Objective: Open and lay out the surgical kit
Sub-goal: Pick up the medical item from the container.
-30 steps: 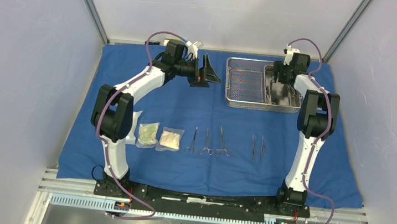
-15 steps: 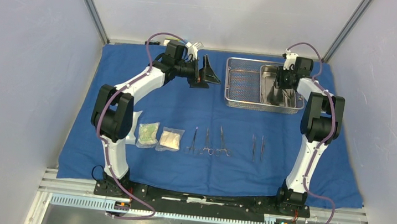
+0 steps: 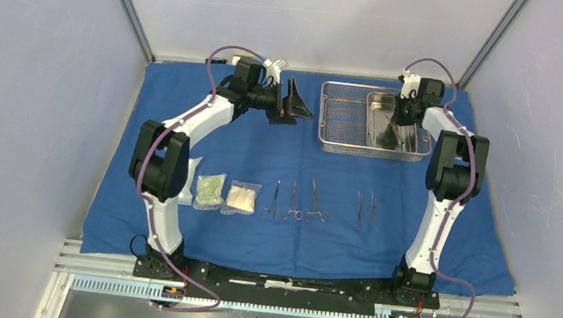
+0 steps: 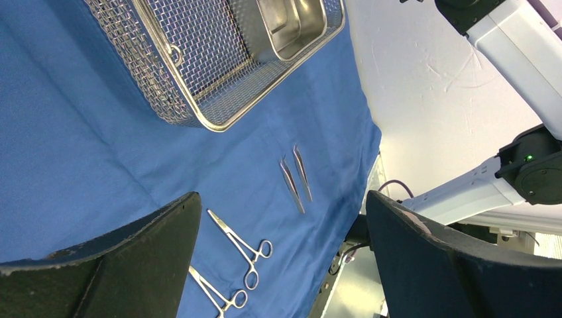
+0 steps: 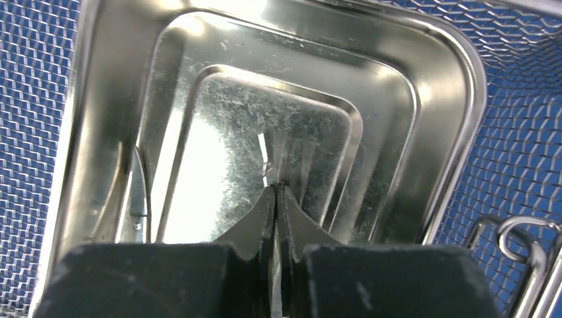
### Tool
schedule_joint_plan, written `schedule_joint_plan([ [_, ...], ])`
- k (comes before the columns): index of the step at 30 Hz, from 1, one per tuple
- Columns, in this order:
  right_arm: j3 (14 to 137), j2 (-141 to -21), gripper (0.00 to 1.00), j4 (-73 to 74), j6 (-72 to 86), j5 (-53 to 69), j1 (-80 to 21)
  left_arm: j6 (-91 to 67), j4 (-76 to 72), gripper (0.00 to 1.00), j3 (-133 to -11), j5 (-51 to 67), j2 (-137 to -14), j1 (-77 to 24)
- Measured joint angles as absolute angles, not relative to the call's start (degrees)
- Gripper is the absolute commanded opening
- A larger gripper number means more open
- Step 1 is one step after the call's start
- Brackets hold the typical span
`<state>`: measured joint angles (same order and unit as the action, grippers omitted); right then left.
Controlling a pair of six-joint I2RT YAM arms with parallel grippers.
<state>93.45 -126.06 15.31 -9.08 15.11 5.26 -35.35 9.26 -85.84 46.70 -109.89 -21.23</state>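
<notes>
Top external view, kit as laid out. Blue cloth wrap (image 3: 263,149): unfolded, spread flat over the surface under everything else.

Steel mesh tray (image 3: 346,118): far right part of the cloth, upright, long side across the view. Inner pan (image 3: 380,106): seated in the tray's right half; the left half shows bare mesh.

Instruments, one row on the near half of the cloth:
- three ring-handled instruments (image 3: 293,202), just beside one another, rings toward the arm bases;
- two slim straight instruments (image 3: 359,207), parallel and close together, to the right of the ringed three and apart from them.

Packets: a greenish packet (image 3: 210,189) and a whitish packet (image 3: 242,198), side by side at the left end of the same row, near the left arm.

Right end effector (image 5: 275,189): down inside the pan, tips at its floor, fingers drawn fully together with no gap between them. A thin bright sliver (image 5: 266,156) lies at the tips; whether it is gripped cannot be told.

Left end effector (image 3: 296,101): held above the cloth just left of the tray, fingers spread wide, nothing between them.
</notes>
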Motion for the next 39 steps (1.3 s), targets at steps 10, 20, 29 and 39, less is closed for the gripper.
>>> schedule_joint_plan([
  [10, 93.9, -126.2, 0.00, 16.2, -9.6, 18.3, 5.3, -35.4, 9.3, 1.00, -85.8, 46.7, -109.9, -21.2],
  [20, 94.0, -126.2, 0.00, 16.4, -9.9, 21.1, 5.2, -35.3, 9.4, 1.00, -85.8, 46.5, -109.9, -21.2],
  [29, 93.8, -124.7, 0.00, 15.9, -10.0, 23.6, 5.2, -32.4, 9.5, 1.00, -85.9, 43.4, -109.9, -21.2],
  [39, 91.0, -112.7, 0.00, 10.0, -10.4, 28.1, 4.9, -29.8, 9.7, 1.00, -89.7, 42.2, -109.9, -21.2],
])
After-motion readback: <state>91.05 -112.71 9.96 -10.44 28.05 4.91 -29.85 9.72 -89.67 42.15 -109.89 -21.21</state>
